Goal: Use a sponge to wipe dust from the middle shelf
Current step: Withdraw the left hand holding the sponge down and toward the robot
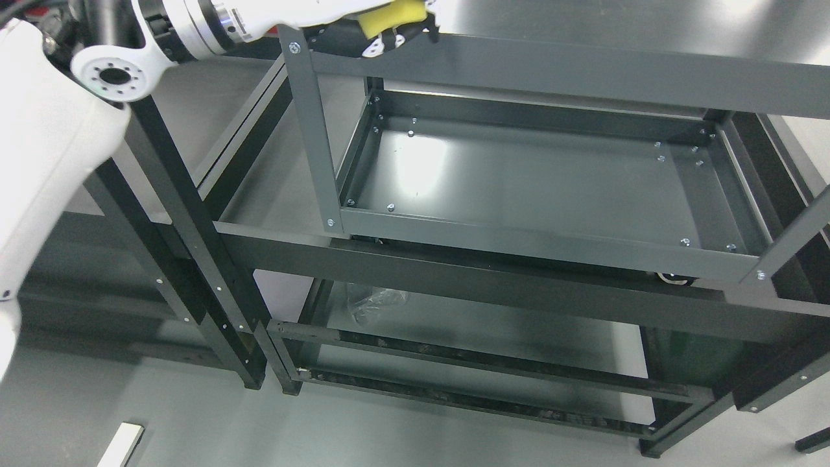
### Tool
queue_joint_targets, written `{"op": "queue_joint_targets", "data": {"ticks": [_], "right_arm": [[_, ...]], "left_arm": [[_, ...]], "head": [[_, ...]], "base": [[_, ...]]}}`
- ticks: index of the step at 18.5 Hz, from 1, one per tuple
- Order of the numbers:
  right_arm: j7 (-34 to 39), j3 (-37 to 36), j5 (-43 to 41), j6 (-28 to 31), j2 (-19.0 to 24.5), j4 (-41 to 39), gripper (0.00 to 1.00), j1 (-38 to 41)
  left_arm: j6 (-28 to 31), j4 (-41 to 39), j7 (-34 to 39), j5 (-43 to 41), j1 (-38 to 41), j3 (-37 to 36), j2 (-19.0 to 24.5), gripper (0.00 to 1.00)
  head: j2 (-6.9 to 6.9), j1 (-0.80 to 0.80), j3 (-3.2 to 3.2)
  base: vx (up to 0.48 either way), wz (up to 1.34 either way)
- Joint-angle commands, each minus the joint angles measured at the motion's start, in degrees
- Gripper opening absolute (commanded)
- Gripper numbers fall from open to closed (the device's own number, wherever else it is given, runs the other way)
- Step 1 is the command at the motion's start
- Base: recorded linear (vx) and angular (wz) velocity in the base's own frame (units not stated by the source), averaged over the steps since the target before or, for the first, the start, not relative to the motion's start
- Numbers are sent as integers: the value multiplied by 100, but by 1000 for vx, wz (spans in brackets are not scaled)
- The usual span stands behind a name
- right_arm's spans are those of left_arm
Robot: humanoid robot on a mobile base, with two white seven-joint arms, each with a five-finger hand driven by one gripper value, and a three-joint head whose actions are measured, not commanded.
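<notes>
Sponge (390,18) sits gripped in left robot hand (395,32) above middle shelf (532,181).

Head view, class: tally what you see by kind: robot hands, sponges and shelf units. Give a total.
Robot hands: 1, the left hand at the top edge
Sponges: 1, the yellow sponge in that hand
Shelf units: 2, the grey shelf unit and the black rack beside it
Total: 4

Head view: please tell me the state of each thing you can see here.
Yellow sponge: held in the hand, at the top shelf's edge.
Left hand: shut on the sponge.
Middle shelf: bare, nothing touching it.
Plastic bag: crumpled, lying on a lower shelf.
</notes>
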Motion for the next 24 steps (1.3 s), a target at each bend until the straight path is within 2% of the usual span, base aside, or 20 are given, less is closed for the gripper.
{"op": "queue_joint_targets", "data": {"ticks": [1,2,4,6,8,12,14,16,20,22,24], "right_arm": [[-8,0,0,419,-100,-100,100,0],[0,0,0,419,-100,-100,100,0],[0,0,0,419,-100,-100,100,0],[0,0,0,419,-100,-100,100,0],[0,0,0,419,-100,-100,100,0],[0,0,0,419,-100,-100,100,0],[0,0,0,419,-100,-100,100,0],[0,0,0,419,-100,-100,100,0],[0,0,0,419,-100,-100,100,0],[0,0,0,419,-100,-100,100,0],[-8,0,0,419,-100,-100,100,0]], "left_arm": [[4,-131,176,819,1120,993,-2347,0],[4,-78,185,819,1481,1081,-2481,0],[4,62,376,810,2115,1074,-2481,0],[4,421,1156,828,2572,889,-2481,0],[4,712,1624,880,2986,915,-2481,0],[4,687,1837,1056,4250,1020,-2481,0],[4,661,1846,1100,4954,1309,-2481,1],[231,626,1846,1327,5403,1993,-2481,1],[986,-49,1820,1575,5992,3391,-2481,0],[1268,-567,1846,1688,6300,3612,-2481,0],[2029,-1444,2055,2310,6511,3579,-2481,0]], "head": [[0,0,0],[0,0,0],[0,0,0],[0,0,0],[0,0,0],[0,0,0],[0,0,0],[0,0,0],[0,0,0],[0,0,0],[0,0,0]], "base": [[0,0],[0,0],[0,0],[0,0],[0,0],[0,0],[0,0],[0,0],[0,0],[0,0],[0,0]]}}
